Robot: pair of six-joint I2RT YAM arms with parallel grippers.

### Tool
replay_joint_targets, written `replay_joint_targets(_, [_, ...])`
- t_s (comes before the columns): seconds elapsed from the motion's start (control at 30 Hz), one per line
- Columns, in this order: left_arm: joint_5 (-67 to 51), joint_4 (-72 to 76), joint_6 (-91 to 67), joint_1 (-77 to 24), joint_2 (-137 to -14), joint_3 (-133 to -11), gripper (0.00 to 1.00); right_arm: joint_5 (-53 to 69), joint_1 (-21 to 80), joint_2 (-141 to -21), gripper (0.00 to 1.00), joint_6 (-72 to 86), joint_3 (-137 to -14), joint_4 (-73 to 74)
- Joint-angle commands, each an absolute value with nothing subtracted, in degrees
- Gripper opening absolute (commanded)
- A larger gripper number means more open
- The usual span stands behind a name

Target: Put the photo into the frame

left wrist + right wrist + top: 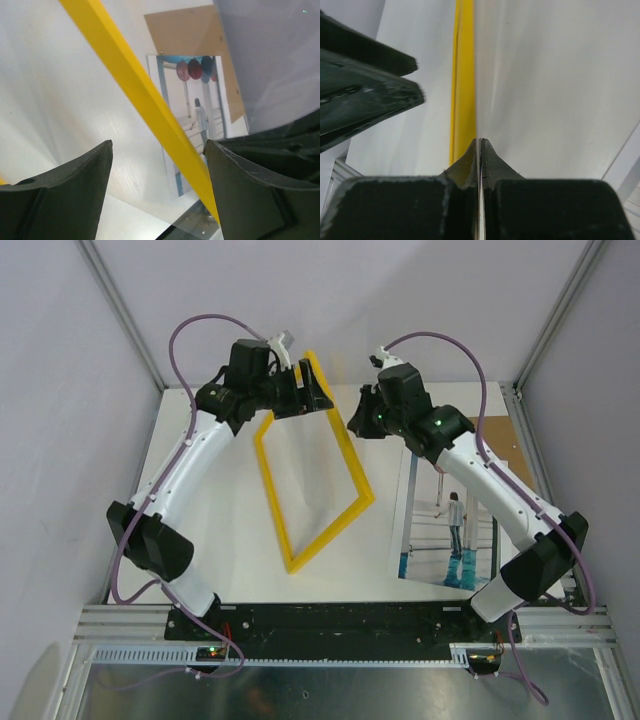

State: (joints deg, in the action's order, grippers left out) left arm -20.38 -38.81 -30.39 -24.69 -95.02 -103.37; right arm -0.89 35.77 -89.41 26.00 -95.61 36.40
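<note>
The yellow frame [272, 495] stands tilted on its near corner at mid table. My left gripper [305, 392] is at its far top corner, open; in the left wrist view one yellow bar [145, 95] runs between the fingers of the left gripper [159, 142], close to the right finger. My right gripper [358, 418] is at the frame's right bar, shut on a thin clear sheet [480, 215] seen edge-on in the right gripper [481, 140], beside the yellow bar [464, 75]. The photo [455, 530] lies flat at the right and also shows in the left wrist view [200, 100].
A plain brown backing board [522, 455] lies at the far right, partly under the photo; it also shows in the left wrist view [190, 32]. Pale walls with metal posts close in the back and sides. The arm bases and a rail run along the near edge.
</note>
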Motion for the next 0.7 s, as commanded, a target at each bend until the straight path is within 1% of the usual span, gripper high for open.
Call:
replay_joint_targets(0.0, [-15.74,-40.28,-28.41,-24.78,-94.6,-104.84,0.8,0.95,37.97,-89.62,0.0,28.13,-99.49,31.86])
replay_joint_targets(0.1, [-14.34,-40.21,-29.62,-24.8,-95.18,-104.63,0.8,6.72,38.03,-89.85,0.0,30.2,-97.31,28.12])
replay_joint_targets(0.23, [-7.99,-40.09,-30.22,-24.57,-94.28,-104.49,0.8,7.84,37.37,-90.01,0.0,31.21,-94.71,26.84])
replay_joint_targets(0.3, [-5.1,-40.08,-31.07,-22.95,-93.05,-102.83,0.8,8.64,35.89,-89.32,0.0,31.93,-92.54,25.61])
replay_joint_targets(0.57, [3.45,-37.94,-35.2,-16.97,-89.97,-88.79,0.79,7.98,30.25,-85.27,0.0,31.53,-86.01,25.36])
replay_joint_targets(0.67, [9.69,-37.4,-34.81,-16.7,-90.53,-84.56,0.79,6.91,27.59,-82.7,0.0,30.85,-84.17,26.52])
